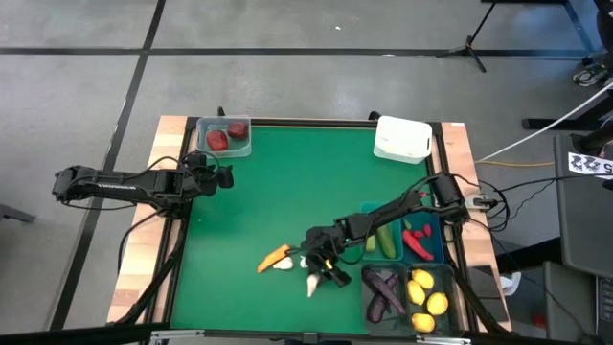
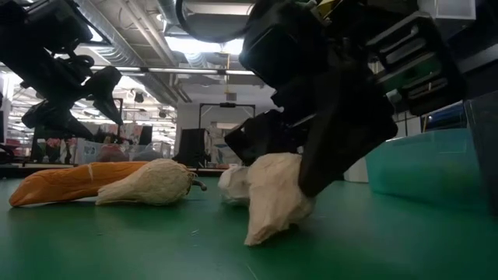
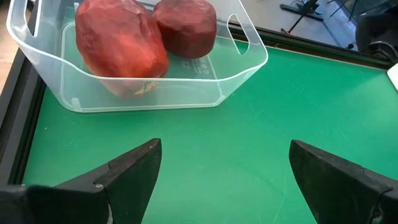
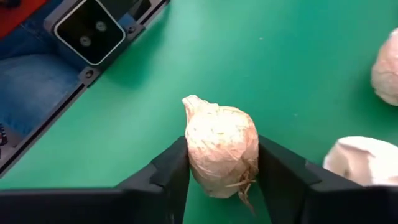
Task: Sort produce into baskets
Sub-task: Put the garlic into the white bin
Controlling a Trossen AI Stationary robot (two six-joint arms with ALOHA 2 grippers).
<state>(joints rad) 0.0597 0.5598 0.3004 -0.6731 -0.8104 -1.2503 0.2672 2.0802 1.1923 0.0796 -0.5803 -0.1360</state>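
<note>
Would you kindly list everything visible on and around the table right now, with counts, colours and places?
Garlic: three, white; one between the right gripper's fingers, two on the mat beside it.
Carrot: one, orange, on the mat's front middle.
Round produce: two, dark red, in the clear basket.
Clear basket: one, back left corner.
White basket: one, back right.
Teal basket: holds green cucumbers, right side; blue basket beside it holds red peppers.
Dark baskets: two, front right, one holds purple eggplants, the other yellow lemons.
Green mat: one, covers the table.
Left gripper: open, before the clear basket.
Right gripper: fingers against one garlic.
</note>
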